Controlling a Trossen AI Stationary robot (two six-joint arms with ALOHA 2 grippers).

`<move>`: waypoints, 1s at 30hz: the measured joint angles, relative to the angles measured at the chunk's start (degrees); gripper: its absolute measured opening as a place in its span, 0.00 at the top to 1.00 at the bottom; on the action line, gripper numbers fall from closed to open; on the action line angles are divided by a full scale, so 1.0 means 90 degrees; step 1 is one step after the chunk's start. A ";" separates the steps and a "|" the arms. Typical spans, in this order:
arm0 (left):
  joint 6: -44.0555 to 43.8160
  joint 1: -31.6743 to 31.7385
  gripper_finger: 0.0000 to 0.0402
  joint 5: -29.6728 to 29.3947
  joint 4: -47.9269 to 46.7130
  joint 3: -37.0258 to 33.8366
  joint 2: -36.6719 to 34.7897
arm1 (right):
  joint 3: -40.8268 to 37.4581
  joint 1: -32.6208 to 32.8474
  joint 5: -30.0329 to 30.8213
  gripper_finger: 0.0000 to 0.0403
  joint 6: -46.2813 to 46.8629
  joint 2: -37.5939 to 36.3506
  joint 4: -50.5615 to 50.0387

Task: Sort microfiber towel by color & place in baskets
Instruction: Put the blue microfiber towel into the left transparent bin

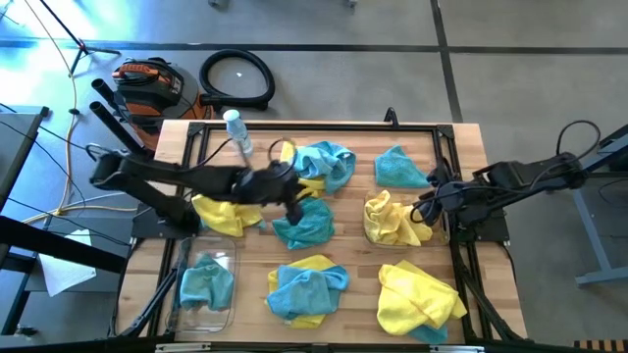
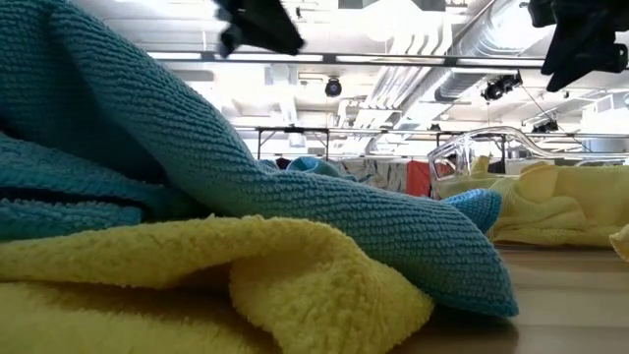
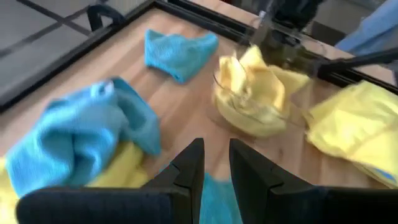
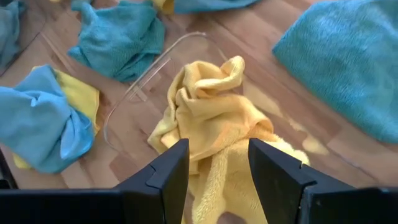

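The right hand point(image 4: 214, 180) hangs open and empty just above the yellow fuzzy towel point(image 4: 211, 118) lying in the clear plastic basket point(image 4: 134, 87), apparently dropped there for sorting. The left hand point(image 3: 214, 168), nearly closed and empty, hovers over the bench's point(image 1: 353, 250) teal fuzzy towel point(image 1: 306, 224).

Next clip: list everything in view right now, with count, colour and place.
left basket: one, clear, table's front left, holds a teal towel.
right basket: one, clear, right of centre, holds yellow towel.
teal towels: at least five, scattered.
yellow towels: at least five, scattered, some under teal.
water bottle: one, clear, table's back left.
hose: one, black, floor.
machine: one, orange-black, floor.
left tool: nearly closed, mid-table.
right tool: open, over right basket.
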 joint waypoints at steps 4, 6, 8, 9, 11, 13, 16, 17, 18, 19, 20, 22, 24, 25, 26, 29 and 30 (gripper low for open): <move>0.0569 0.0520 0.85 0.0470 -0.0252 0.0826 0.0687 | 0.0000 -0.0002 0.0171 0.60 -0.0020 -0.0061 0.0000; 0.0893 0.0727 0.84 0.0507 -0.0307 0.1123 0.0985 | 0.0000 -0.0002 0.0200 0.60 -0.0017 -0.0061 -0.0002; 0.1227 0.0944 0.84 0.0513 -0.0300 0.1374 0.1253 | 0.0000 -0.0002 0.0217 0.60 -0.0011 -0.0059 -0.0002; 0.1312 0.1060 0.83 0.0567 -0.0331 0.1492 0.1378 | 0.0000 -0.0002 0.0246 0.60 0.0027 -0.0061 0.0000; 0.1467 0.1310 0.81 0.0659 -0.0488 0.1684 0.1604 | 0.0000 -0.0002 0.0357 0.60 0.0169 -0.0059 -0.0005; 0.1695 0.1585 0.78 0.0859 -0.0692 0.1853 0.1830 | 0.0000 -0.0002 0.0492 0.60 0.0386 -0.0059 -0.0032; 0.1946 0.2017 0.71 0.1290 -0.1179 0.2127 0.2162 | 0.0000 -0.0002 0.0692 0.60 0.0700 -0.0059 -0.0056; 0.2077 0.2159 0.69 0.1448 -0.1305 0.2235 0.2286 | 0.0000 -0.0002 0.0757 0.60 0.0795 -0.0059 -0.0066; 0.2221 0.2298 0.66 0.1535 -0.1474 0.2328 0.2398 | 0.0000 -0.0002 0.0831 0.60 0.0911 -0.0059 -0.0071; 0.2371 0.2413 0.64 0.1568 -0.1663 0.2417 0.2510 | 0.0000 -0.0002 0.0901 0.60 0.1022 -0.0059 -0.0077; 0.2501 0.2520 0.63 0.1602 -0.1805 0.2516 0.2627 | 0.0000 -0.0002 0.0985 0.60 0.1137 -0.0059 -0.0094; 0.2737 0.2707 0.60 0.1604 -0.2028 0.2693 0.2847 | 0.0000 -0.0002 0.1214 0.60 0.1375 -0.0056 -0.0104; 0.2860 0.2864 0.59 0.1610 -0.2190 0.2807 0.3018 | 0.0000 -0.0002 0.1475 0.60 0.1579 -0.0056 -0.0104; 0.2932 0.2932 0.58 0.1649 -0.2204 0.2849 0.3117 | 0.0000 -0.0004 0.1605 0.60 0.1640 -0.0056 -0.0104; 0.3018 0.2997 0.58 0.1756 -0.2180 0.2863 0.3206 | 0.0000 -0.0006 0.1721 0.60 0.1716 -0.0056 -0.0103; 0.3227 0.3156 0.59 0.2307 -0.2226 0.2861 0.3462 | 0.0000 -0.0010 0.1905 0.60 0.1909 -0.0056 -0.0100; 0.3284 0.3189 0.59 0.2426 -0.2230 0.2861 0.3533 | 0.0000 -0.0010 0.1920 0.60 0.1998 -0.0056 -0.0100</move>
